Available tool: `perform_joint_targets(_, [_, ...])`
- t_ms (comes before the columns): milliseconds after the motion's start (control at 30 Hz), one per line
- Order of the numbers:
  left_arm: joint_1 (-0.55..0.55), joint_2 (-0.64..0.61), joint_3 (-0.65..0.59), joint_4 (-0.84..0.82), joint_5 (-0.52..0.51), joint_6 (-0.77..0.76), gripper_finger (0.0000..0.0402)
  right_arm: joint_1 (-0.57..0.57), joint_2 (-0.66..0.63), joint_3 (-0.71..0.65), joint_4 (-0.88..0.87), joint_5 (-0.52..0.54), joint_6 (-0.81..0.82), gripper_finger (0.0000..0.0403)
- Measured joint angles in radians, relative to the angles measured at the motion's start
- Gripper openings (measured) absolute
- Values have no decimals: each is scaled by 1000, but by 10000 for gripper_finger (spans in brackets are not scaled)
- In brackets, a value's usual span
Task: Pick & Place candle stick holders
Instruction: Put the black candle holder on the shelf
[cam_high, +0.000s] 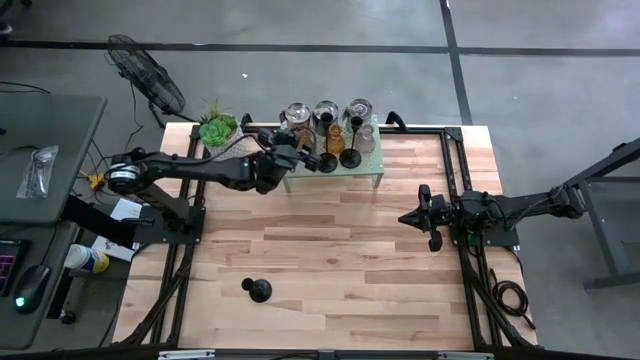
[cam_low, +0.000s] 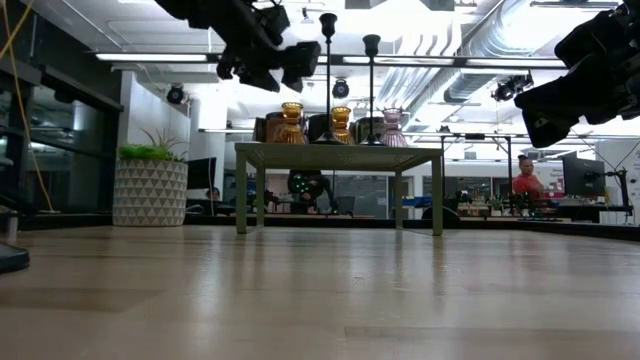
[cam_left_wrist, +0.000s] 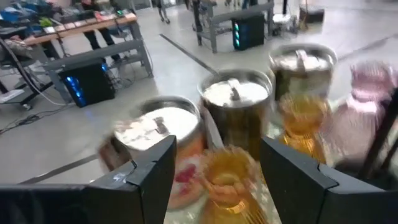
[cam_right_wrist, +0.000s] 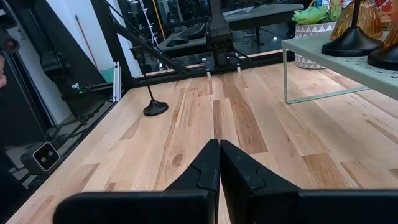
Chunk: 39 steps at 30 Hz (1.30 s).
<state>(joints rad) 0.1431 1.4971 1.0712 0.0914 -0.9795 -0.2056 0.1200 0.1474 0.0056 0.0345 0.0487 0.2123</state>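
A small pale green stand (cam_high: 335, 172) at the table's far middle carries three silver cups (cam_high: 325, 110), two amber glass holders (cam_high: 328, 160), a pink glass holder (cam_high: 366, 140) and two black stemmed holders (cam_high: 350, 157), all upright. My left gripper (cam_left_wrist: 217, 149) is open at the stand's left end, with its fingers above and short of the nearer amber holder (cam_left_wrist: 227, 177). I see no touch. A third black stemmed holder (cam_high: 258, 290) stands on its round base near the table's front. My right gripper (cam_right_wrist: 219, 155) is shut and empty above the table's right side.
A white patterned pot with a green plant (cam_high: 217, 128) stands at the far left, beside the stand. Black frame rails (cam_high: 452, 170) run along the table's sides. Bare wood (cam_high: 340, 250) lies between the stand and the front edge. A person (cam_low: 524, 180) sits in the room beyond.
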Motion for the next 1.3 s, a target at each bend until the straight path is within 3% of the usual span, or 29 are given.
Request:
perform_joint_targets(133, [-7, -59, 1, -57, -38, 0, 224, 0, 0, 0, 0, 0, 0, 3])
perform_joint_targets(300, [-26, -139, 1, -231, -10, -50, 228, 0, 0, 0, 0, 0, 0, 3])
perform_joint_targets(400, [-41, -192, 2, -356, 91, -83, 251, 0, 0, 0, 0, 0, 0, 3])
perform_joint_targets(600, [-58, -321, 2, -604, 395, -86, 312, 0, 0, 0, 0, 0, 0, 3])
perform_joint_targets(767, [-104, -457, -3, -827, 528, -53, 324, 0, 0, 0, 0, 0, 0, 3])
perform_joint_targets(1000, [-296, -695, -153, -918, 692, -134, 324, 0, 2, 0, 0, 0, 0, 3])
perform_joint_targets(1300, [-655, -878, -421, -762, 676, -345, 324, 0, 4, 0, 0, 0, 0, 3])
